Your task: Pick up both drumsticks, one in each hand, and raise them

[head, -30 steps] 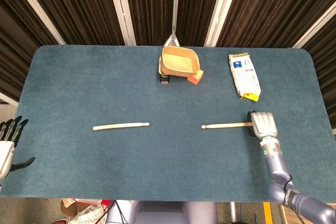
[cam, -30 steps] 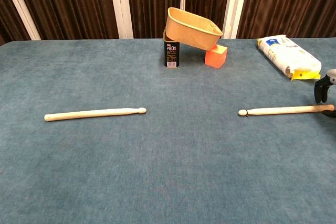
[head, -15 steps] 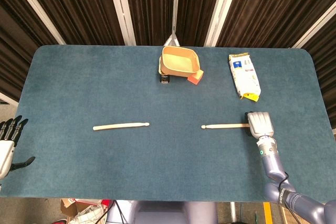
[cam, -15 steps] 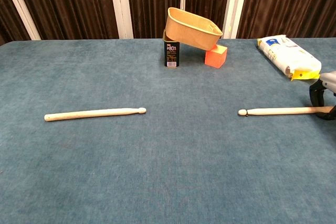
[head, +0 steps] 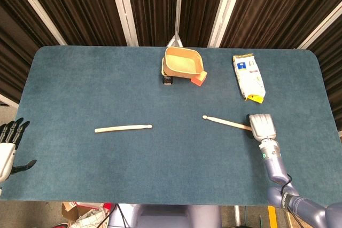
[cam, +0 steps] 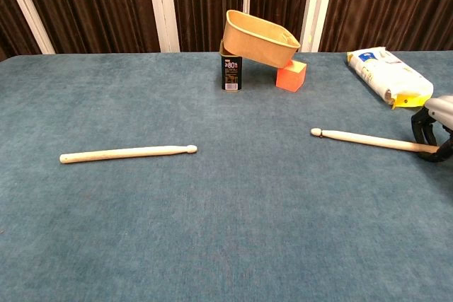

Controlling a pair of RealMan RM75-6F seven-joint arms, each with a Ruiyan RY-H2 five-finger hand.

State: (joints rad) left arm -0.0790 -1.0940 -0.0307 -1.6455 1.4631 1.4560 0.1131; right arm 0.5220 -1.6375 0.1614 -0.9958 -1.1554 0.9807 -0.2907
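Right hand [head: 262, 126] sits at the right side of the counter [head: 80, 89], fingers closed round the butt end of the right drumstick [head: 227, 123]. Stick runs from the hand toward the counter middle, angled, tip pointing left and slightly away from the robot. In the chest view the right hand [cam: 433, 126] shows only at the frame's right edge, dark fingers wrapped on the stick's thick end; right drumstick [cam: 364, 140] slopes up-left from it, tip looks a little off the cloth, cannot tell for sure.

Left hand [head: 9, 145] is over the counter's left edge, near the front corner, fingers spread apart, holding nothing. Not seen in the chest view.

Left drumstick [head: 123, 128] lies flat on the counter, left of centre, well apart from the left hand, tip pointing right. Chest view: left drumstick [cam: 128, 153] flat on the blue cloth, untouched.

At the back centre, a tan bowl [head: 183, 62] rests tilted on a dark can [cam: 231, 72] and an orange block [cam: 291, 76]. White bag [head: 248, 76] lies at the back right, near the right hand but not touching it.
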